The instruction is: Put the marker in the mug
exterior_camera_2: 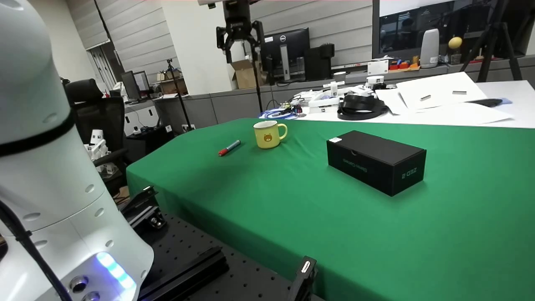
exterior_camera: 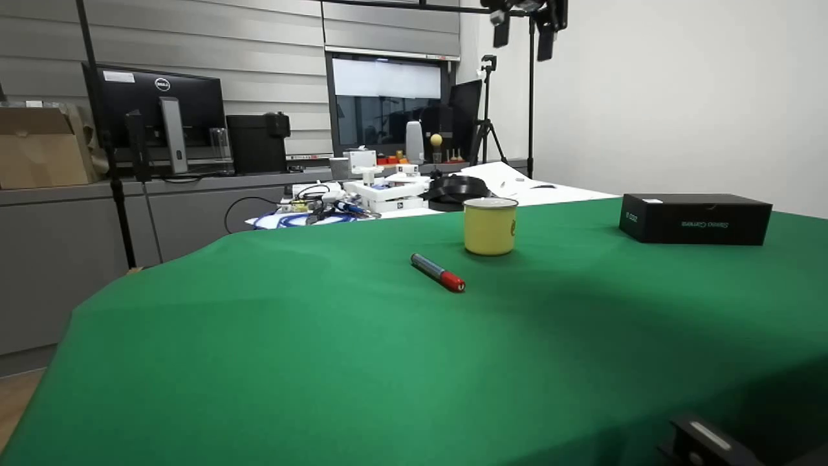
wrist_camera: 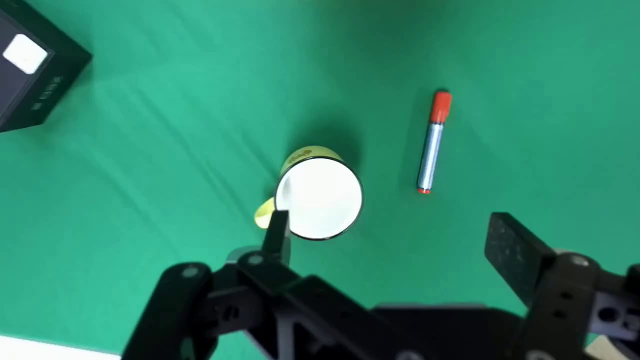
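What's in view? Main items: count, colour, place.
marker: 1, red and grey, lying on cloth near mug
mug: 1, yellow, upright on cloth
rectangular box: 1, black, on cloth
cloth: 1, green, under those three
back table: 1, white, behind cloth, cluttered
Dell monitor: 1, black, background
cardboard boxes: at least 1, brown, beside Dell monitor
office chair: 1, black, background of an exterior view
arm: 1, white, foreground of an exterior view
gripper: 1, black, open above cloth

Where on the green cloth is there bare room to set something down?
Bare cloth lies between mug and box, and beyond the marker, on the side away from the mug. Most crowded: the narrower gap between mug and marker.
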Action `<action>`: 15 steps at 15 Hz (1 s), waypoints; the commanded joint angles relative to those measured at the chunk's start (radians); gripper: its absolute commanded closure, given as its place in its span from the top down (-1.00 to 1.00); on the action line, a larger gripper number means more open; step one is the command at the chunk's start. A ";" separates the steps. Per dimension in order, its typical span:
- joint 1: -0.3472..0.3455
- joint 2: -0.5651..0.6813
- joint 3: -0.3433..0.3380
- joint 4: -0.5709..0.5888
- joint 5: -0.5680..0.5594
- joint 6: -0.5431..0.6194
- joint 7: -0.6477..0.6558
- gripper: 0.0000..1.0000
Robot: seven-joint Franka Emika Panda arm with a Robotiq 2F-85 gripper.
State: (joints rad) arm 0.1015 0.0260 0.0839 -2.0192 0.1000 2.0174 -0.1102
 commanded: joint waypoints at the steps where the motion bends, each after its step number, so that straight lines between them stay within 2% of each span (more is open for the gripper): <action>1: 0.041 0.131 0.042 0.085 0.021 0.025 0.238 1.00; 3: 0.064 0.196 0.054 0.111 0.032 0.032 0.340 1.00; 4: 0.072 0.223 0.058 0.119 0.035 0.035 0.346 1.00; 5: 0.064 0.164 0.056 0.060 0.020 0.049 0.281 1.00; 8: 0.076 0.222 0.058 0.088 0.021 0.052 0.311 1.00; 15: 0.074 0.225 0.056 0.101 0.022 0.052 0.313 1.00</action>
State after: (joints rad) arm 0.1736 0.2513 0.1421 -1.9195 0.1221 2.0713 0.2030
